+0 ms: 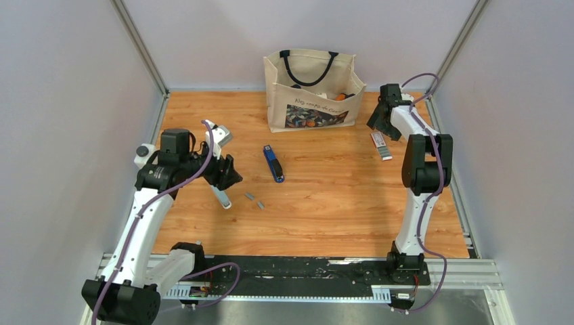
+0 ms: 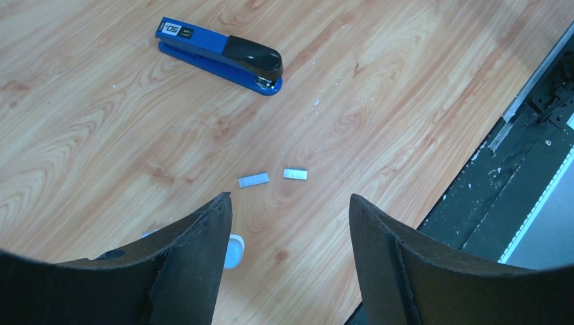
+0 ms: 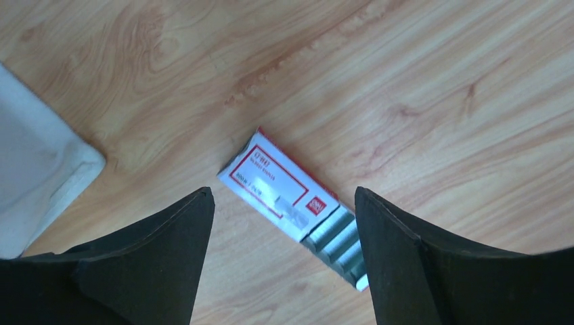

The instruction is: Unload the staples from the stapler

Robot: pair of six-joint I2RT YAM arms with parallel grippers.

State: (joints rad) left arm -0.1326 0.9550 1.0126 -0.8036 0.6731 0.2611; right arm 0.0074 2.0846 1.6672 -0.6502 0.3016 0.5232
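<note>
At the bottom edge of the left wrist view, the dark fingers [image 2: 196, 271] of the left tool [image 2: 290, 203] are seen spread apart, and nothing is held between them. Just above the gap, near the centre of the frame, two short silvery staples [image 2: 254, 179] are laid flat on the wooden desk [image 2: 406, 101], side by side with a small gap between them. The blue stapler [image 2: 220, 55], with its black cap, is found in the upper left of that frame, closed and lying flat, well apart from the staples. The rounded end of a pale grey-white stick [image 2: 234, 250] is glimpsed beside the finger at lower left.

In the right wrist view, the right tool [image 3: 284, 196] is likewise released and empty. A white-and-red box [image 3: 274, 177] is framed between its fingers on the desk, and silvery strips [image 3: 335, 237] are shown at its lower-right end. In the top view, a cream bag [image 1: 311, 91] is set at upper centre, with the box to its right.
</note>
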